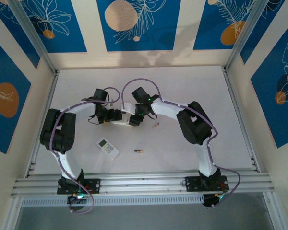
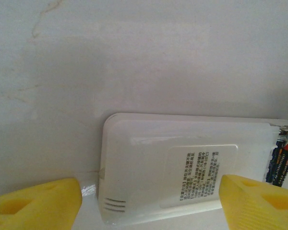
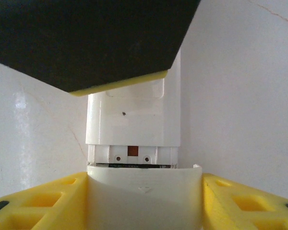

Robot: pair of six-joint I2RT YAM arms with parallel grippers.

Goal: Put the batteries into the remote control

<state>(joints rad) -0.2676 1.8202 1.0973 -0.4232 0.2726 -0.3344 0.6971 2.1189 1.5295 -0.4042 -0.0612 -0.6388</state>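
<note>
A white remote control (image 1: 124, 121) lies back-up at mid table between both arms. My left gripper (image 2: 151, 197) is open over its labelled back (image 2: 182, 163); one yellow fingertip (image 2: 38, 203) stands off the remote's end, and the other (image 2: 259, 203) sits in front of the back. A dark battery (image 2: 283, 165) shows in the open compartment at the right edge. My right gripper (image 3: 144, 203) is shut on the white battery cover (image 3: 144, 191), held against the compartment end of the remote (image 3: 134, 124). Two loose batteries (image 1: 138, 151) (image 1: 155, 125) lie on the table.
A second white remote (image 1: 107, 147) lies face-up near the left arm. The left gripper's dark finger (image 3: 86, 38) hangs over the remote in the right wrist view. Aluminium rails (image 1: 144, 182) edge the near side of the white table.
</note>
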